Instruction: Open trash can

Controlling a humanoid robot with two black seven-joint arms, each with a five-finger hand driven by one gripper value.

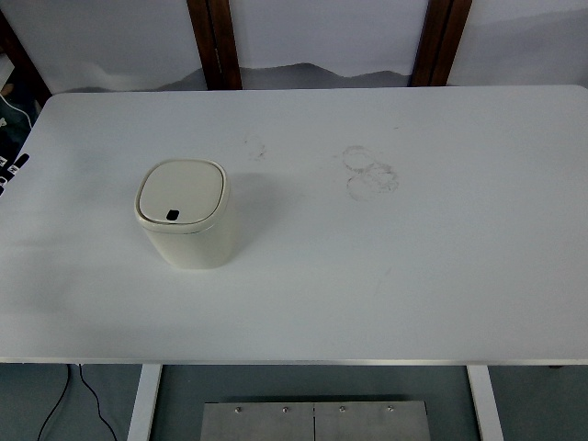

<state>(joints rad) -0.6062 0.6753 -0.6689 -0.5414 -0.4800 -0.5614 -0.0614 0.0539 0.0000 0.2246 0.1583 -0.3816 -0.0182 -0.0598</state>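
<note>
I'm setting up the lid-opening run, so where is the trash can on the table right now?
In the top view the trash can stands upright, lid closed, on the left half of the white table, left of the faint ring marks. No hand is in view.

A single camera looks steeply down from the robot's side of a white table (pixel 386 276), taking in almost the whole top, from the near edge at the bottom of the picture to the far edge and the wall (pixel 322 37) beyond it.

A cream trash can (pixel 186 219) with a small black button stands on a white table (pixel 413 266).
</note>
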